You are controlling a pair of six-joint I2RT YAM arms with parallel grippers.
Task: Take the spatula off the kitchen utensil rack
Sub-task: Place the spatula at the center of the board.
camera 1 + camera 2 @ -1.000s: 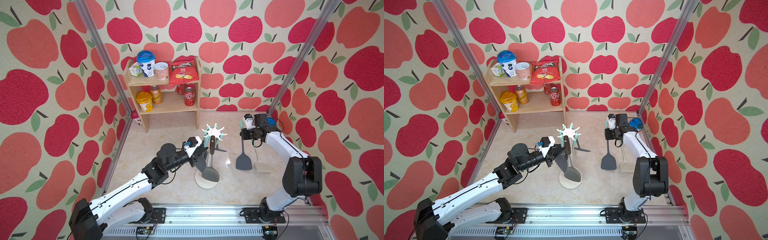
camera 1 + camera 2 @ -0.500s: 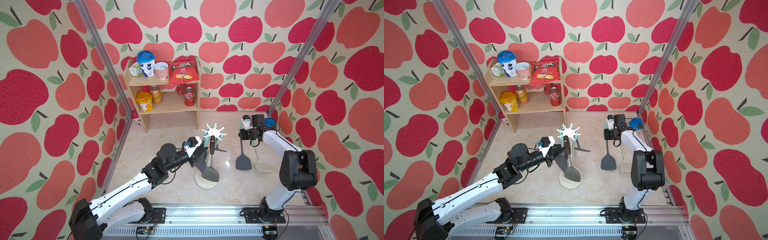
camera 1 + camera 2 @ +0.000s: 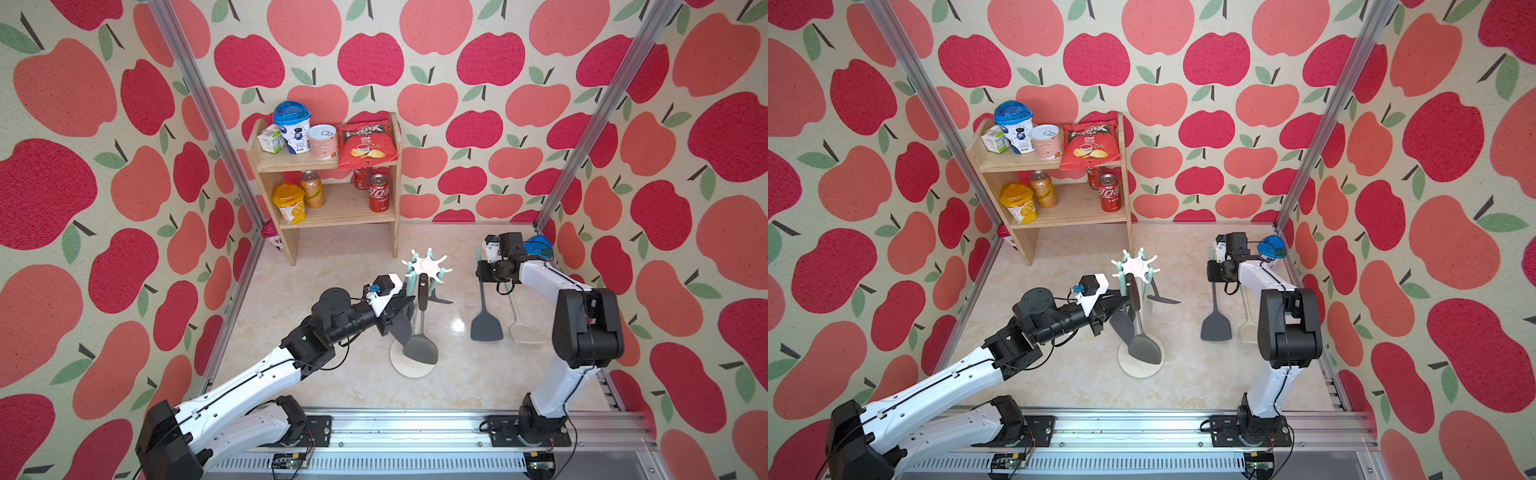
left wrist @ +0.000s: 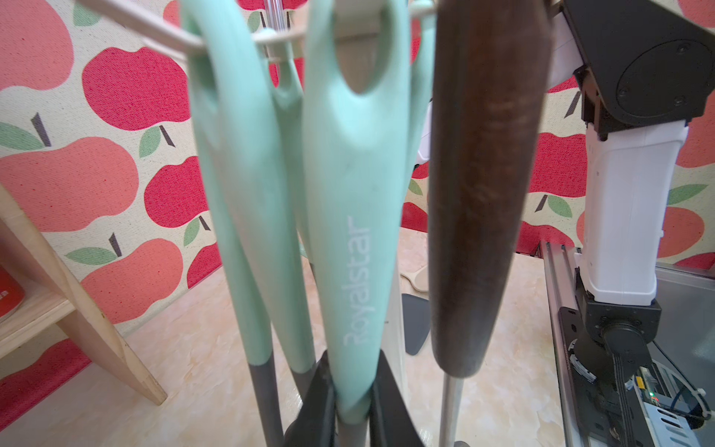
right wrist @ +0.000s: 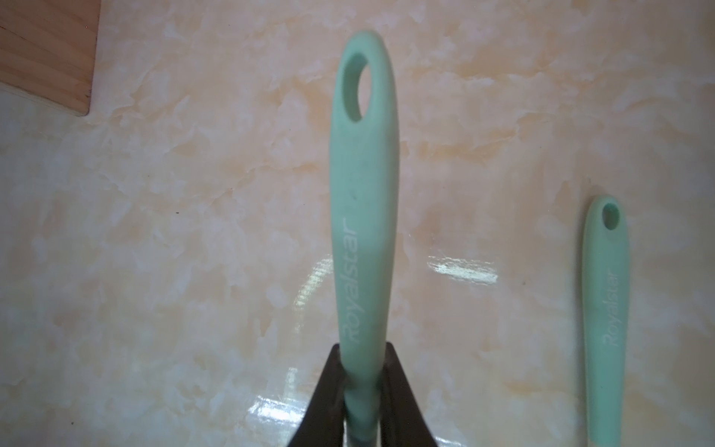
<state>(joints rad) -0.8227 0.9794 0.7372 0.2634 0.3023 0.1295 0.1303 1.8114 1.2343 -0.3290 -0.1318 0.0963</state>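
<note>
Nearest, the aluminium rail [image 3: 415,428] carries both arm bases. Beyond it the kitchen utensil rack [image 3: 428,264] stands on the marbled floor [image 3: 353,266], round base down and star disc on top.

The left gripper [image 4: 354,406] is clamped on the lower end of a mint handle, that of the hung spatula [image 4: 356,232]. "Royalstar" is printed in white lengthwise along the handle. Its eye sits over a rack prong, so this spatula is not yet off the rack. Its long axis is upright, eye up and working end down toward the base. Just beside it a wooden-handled utensil [image 3: 422,293] hangs from the disc, and more mint handles hang on the other side.

Well apart from the rack, the right gripper [image 5: 361,402] is pinched tight on the mint handle of a second spatula [image 3: 486,328], also marked "Royalstar". In both top views its long axis runs near to far, with the eyed end toward the back wall and the dark grey blade toward the rail. Whether the blade touches the floor cannot be told. Just beside it, roughly parallel, a pale-headed utensil [image 5: 605,309] lies on the floor, with the same brand on its handle.

Farthest back is the wooden two-tier shelf [image 3: 328,208]. The top line on its red chip bag [image 3: 365,141] looks like "MAX". Most of the print on the cans and cups is too small to read.
</note>
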